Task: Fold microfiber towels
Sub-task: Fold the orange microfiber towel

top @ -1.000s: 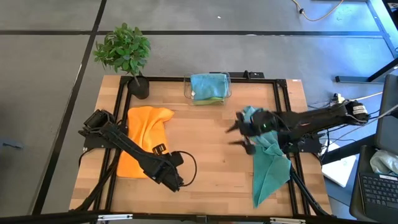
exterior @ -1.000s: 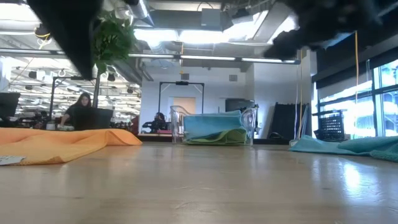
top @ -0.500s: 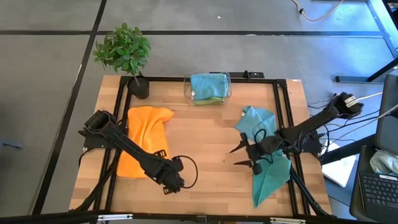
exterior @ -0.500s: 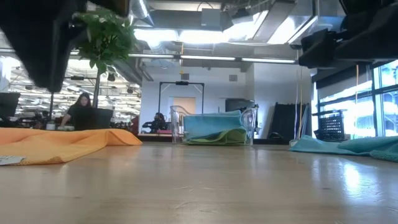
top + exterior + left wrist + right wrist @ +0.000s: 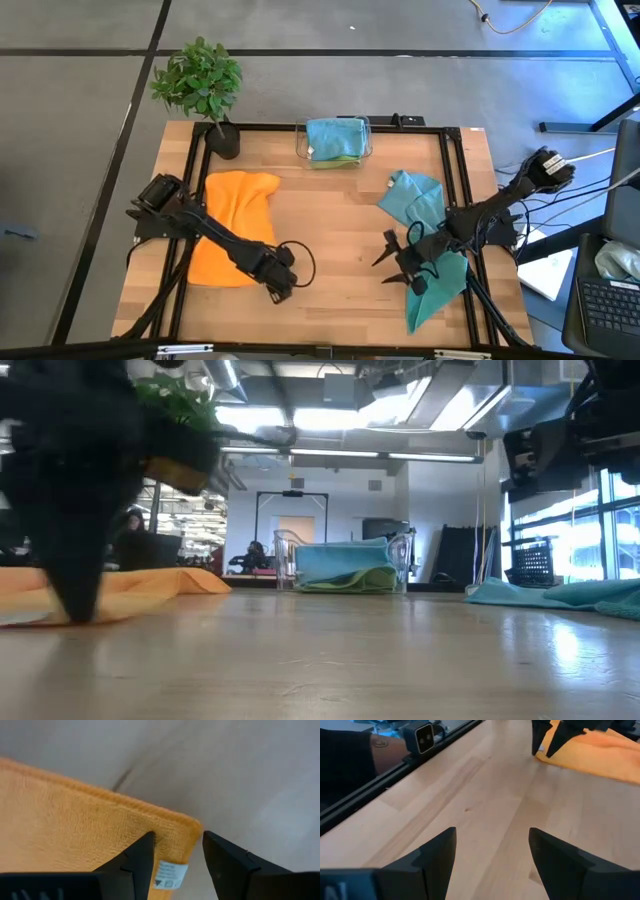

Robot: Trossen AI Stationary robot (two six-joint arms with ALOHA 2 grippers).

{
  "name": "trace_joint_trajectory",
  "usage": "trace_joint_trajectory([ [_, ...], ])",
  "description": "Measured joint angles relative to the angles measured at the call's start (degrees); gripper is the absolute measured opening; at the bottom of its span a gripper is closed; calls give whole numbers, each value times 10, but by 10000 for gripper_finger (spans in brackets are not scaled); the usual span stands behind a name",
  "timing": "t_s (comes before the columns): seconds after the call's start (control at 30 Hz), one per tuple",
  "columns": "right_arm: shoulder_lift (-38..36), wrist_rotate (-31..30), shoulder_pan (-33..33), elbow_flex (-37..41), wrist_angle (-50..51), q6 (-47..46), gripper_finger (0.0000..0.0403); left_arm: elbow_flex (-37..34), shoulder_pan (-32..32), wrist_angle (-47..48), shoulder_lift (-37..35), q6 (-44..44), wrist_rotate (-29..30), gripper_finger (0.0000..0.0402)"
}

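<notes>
The orange towel (image 5: 232,225) lies loosely rumpled on the table's left half. My left gripper (image 5: 177,855) points down at the towel's near right corner (image 5: 187,827), where a white label (image 5: 170,875) shows. It is open, with one finger over the cloth and the other over bare wood past the edge. My right gripper (image 5: 395,265) hangs open above bare wood, just left of the crumpled teal towel (image 5: 425,250) on the right. A blue towel and a green one sit in the clear bin (image 5: 335,140) at the far edge. My left gripper's fingers (image 5: 140,860) stand astride the orange towel's near right corner, coming from above. In the low view the fingertip (image 5: 80,610) reaches down to the cloth, but I cannot tell whether it touches.
A potted plant (image 5: 200,85) stands at the far left corner. Black rails (image 5: 455,180) frame the tabletop. In the right wrist view a small camera (image 5: 422,737) sits at the near edge and a person's arm (image 5: 350,755) shows beyond it. Bare wood (image 5: 330,230) lies between the two towels.
My left gripper has come down onto the orange towel's near right corner and tipped steeper. My right gripper has swung from above the teal towel toward the table's near edge and sunk. Both towels lie as before.
</notes>
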State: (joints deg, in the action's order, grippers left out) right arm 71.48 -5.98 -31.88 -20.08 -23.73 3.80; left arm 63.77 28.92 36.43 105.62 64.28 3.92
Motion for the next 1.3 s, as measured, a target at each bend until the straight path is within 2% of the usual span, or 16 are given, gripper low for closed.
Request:
trace_joint_trajectory([
  [0.2,0,0,-12,0,-1,-1,251,1,1,-113,18,-6,16,163],
  [0.37,0,0,-12,0,-18,43,251,-1,1,-298,31,-120,55,163],
  [0.43,0,-2,-11,0,-31,62,251,14,1,-301,28,-145,82,163],
  [0.6,11,-3,-9,0,-87,102,251,80,8,-215,26,-209,146,163],
  [0.73,75,-4,-9,-8,-164,119,251,158,20,-54,25,-203,152,162],
  [0.83,153,-21,-7,-46,-195,134,251,217,40,97,25,-160,165,162],
  [0.93,230,-35,-3,-107,-179,187,251,255,65,228,25,-89,167,162],
  [1.1,326,-35,5,-216,-125,225,251,276,113,345,25,44,185,162],
  [1.2,357,-35,15,-265,-77,236,251,268,142,370,25,129,255,162],
  [1.3,380,-35,23,-305,-62,262,251,253,164,379,25,177,369,162],
])
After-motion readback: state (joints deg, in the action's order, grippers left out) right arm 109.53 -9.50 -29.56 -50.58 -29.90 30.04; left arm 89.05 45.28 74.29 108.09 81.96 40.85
